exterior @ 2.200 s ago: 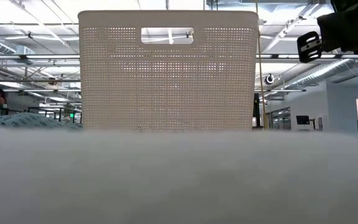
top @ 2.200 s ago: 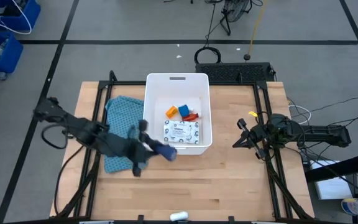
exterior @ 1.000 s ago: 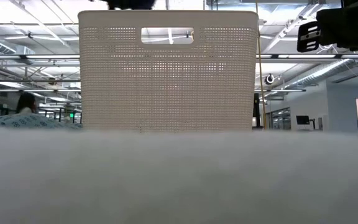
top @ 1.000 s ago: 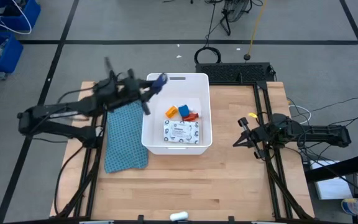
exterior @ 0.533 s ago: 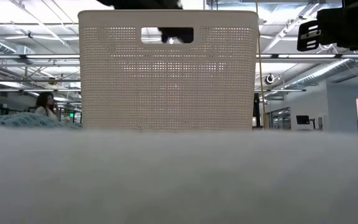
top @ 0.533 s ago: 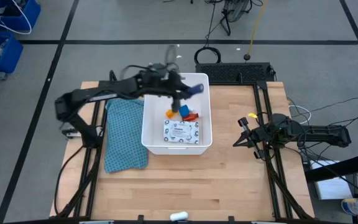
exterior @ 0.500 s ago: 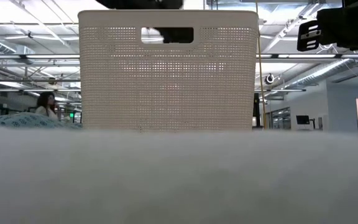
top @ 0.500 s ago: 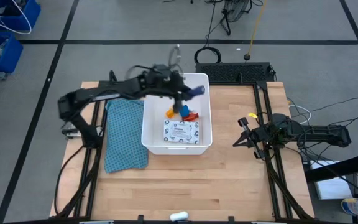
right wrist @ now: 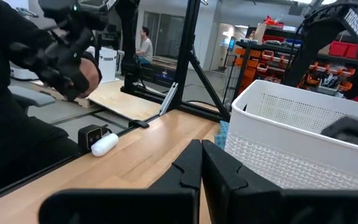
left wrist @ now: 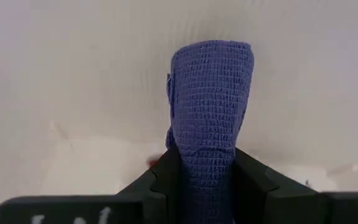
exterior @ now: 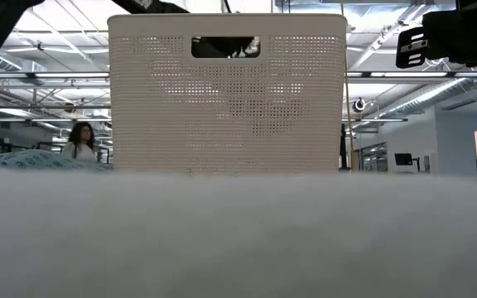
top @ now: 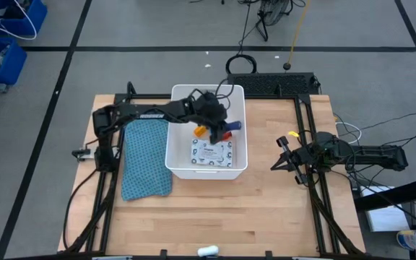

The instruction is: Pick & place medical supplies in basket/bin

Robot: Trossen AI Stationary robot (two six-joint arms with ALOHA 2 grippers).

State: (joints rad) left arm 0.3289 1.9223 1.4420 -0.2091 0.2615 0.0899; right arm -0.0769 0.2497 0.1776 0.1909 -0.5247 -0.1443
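The left gripper [top: 221, 124] is down inside the white basket [top: 182, 165], its fingers [left wrist: 160, 180] clamped on a blue woven roll [left wrist: 210, 118], just above the orange pill bottle [top: 201, 131] and a red small bottle [top: 227, 135]. On the basket floor nearer the front wall lies the flat white printed packet [top: 211, 152], and a teal patterned cloth [top: 144, 154] lies on the table beside the basket. Over at the right side of the table, the right gripper [top: 278, 154] waits well apart from the basket with its two fingers [right wrist: 188, 168] pressed together on nothing.

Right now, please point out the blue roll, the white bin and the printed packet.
blue roll [left wrist: 211, 93]: left wrist view, its textured side.
white bin [top: 241, 160]: high view, its right rim.
printed packet [top: 212, 153]: high view, its flat top.
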